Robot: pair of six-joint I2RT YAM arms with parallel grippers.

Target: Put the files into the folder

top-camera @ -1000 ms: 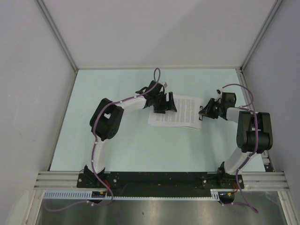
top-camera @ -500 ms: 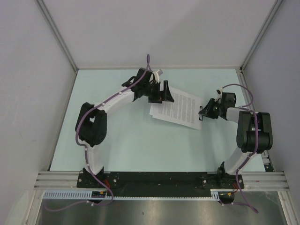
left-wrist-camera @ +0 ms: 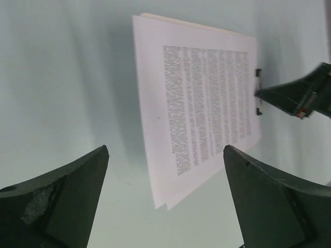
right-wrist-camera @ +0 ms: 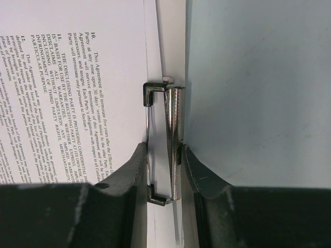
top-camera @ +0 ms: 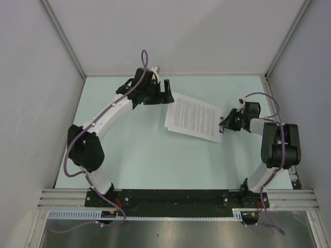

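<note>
The files (top-camera: 194, 120) lie as a stack of printed sheets on the pale table, skewed, with dense black text on the top sheet (left-wrist-camera: 207, 103). Their white margin shows beside the text. My right gripper (right-wrist-camera: 163, 146) is shut on the metal clip (right-wrist-camera: 173, 134) at the stack's right short edge (top-camera: 221, 124). My left gripper (top-camera: 166, 92) hangs open above the stack's far-left corner, nothing between its fingers (left-wrist-camera: 77, 181). In the left wrist view the right gripper (left-wrist-camera: 300, 95) shows at the clip (left-wrist-camera: 258, 93).
The pale green table (top-camera: 129, 155) is bounded by grey walls on three sides and a metal rail (top-camera: 176, 199) at the near edge. The left arm's elbow (top-camera: 85, 152) sits near the left side.
The left gripper has lifted off the sheets, opened wide and drawn back to the far left. The stack has turned slightly clockwise. The right gripper has stayed on the clip.
</note>
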